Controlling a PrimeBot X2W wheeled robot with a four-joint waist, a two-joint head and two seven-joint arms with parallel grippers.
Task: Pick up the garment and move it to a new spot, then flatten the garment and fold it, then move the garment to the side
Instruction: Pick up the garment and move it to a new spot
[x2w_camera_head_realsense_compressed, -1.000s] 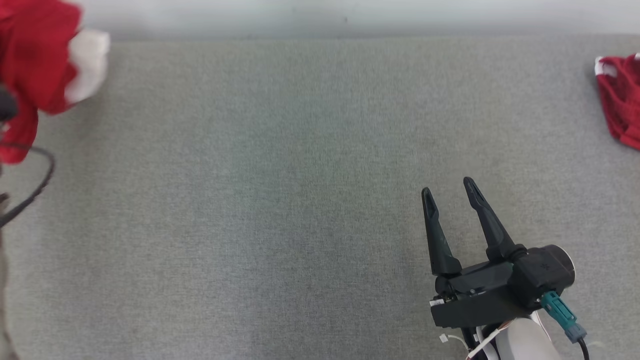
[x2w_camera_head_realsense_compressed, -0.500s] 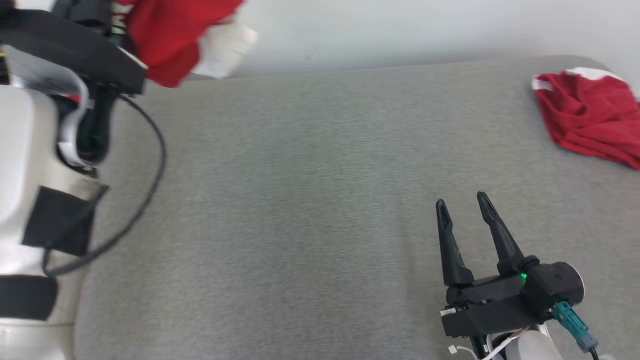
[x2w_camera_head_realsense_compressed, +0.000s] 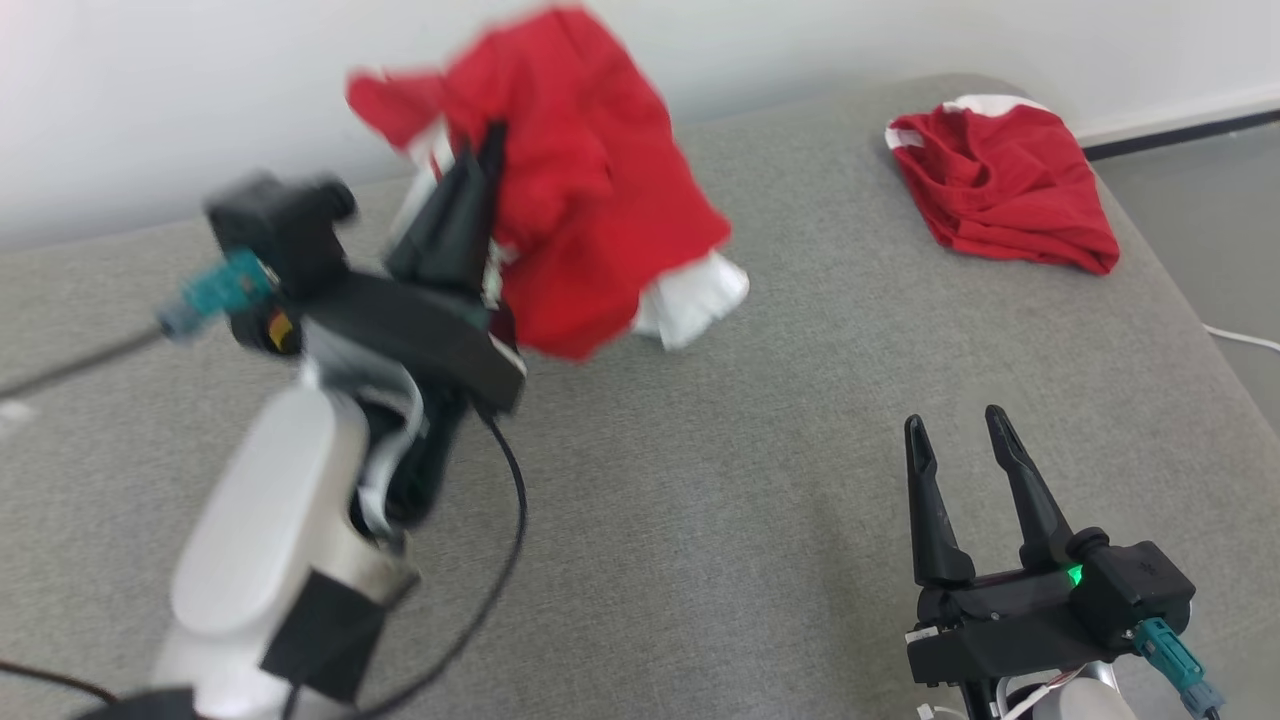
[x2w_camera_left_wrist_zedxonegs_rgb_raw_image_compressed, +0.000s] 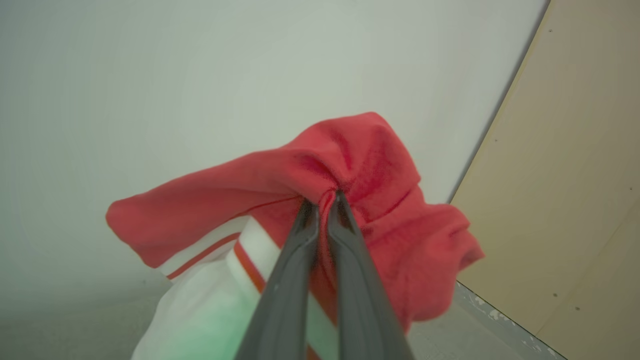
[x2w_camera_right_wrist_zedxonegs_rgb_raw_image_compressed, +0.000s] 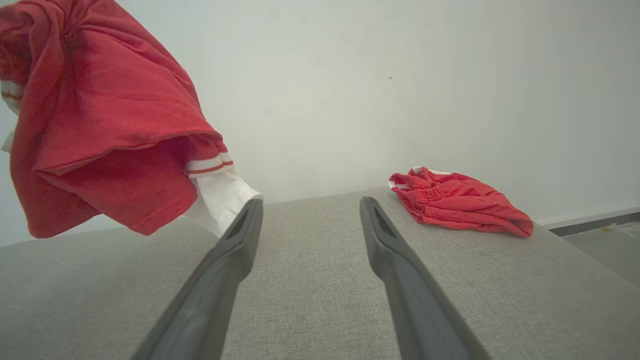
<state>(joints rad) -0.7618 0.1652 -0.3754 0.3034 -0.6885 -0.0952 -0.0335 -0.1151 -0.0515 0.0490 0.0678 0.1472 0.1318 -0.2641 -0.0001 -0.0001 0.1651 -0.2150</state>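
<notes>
While the left gripper (x2w_camera_head_realsense_compressed: 485, 150) stands high over the grey worktop (x2w_camera_head_realsense_compressed: 700, 500), its jaws are pressed nearly together on a bunched fold of the red garment (x2w_camera_head_realsense_compressed: 590, 200), with the cloth pinched right at their tips. From that pinch the garment spills around the jaws. Red cloth bulges past the tips and down both sides, and a white panel with thin red stripes hangs below them, nearer the wrist. Most of it hangs in the air; whether the lowest white edge brushes the worktop I cannot tell. That arm is blurred from where the head looks. A black cable (x2w_camera_head_realsense_compressed: 510, 520) loops down beside the left wrist.

The right gripper (x2w_camera_head_realsense_compressed: 956, 422) is held well above the worktop, its jaws spread wide with bare grey cloth showing in the gap. The held garment is ahead of these jaws and up to their left, well apart from them. A second garment (x2w_camera_head_realsense_compressed: 1000, 180), red and crumpled with a white edge, lies on the worktop ahead of the right jaws and a little to their right, near the far corner, also well apart from them. Beyond both pairs of jaws stands a pale wall (x2w_camera_head_realsense_compressed: 200, 100). Past the worktop's right edge is a strip of grey floor (x2w_camera_head_realsense_compressed: 1200, 220) with a white cord (x2w_camera_head_realsense_compressed: 1240, 338) on it
</notes>
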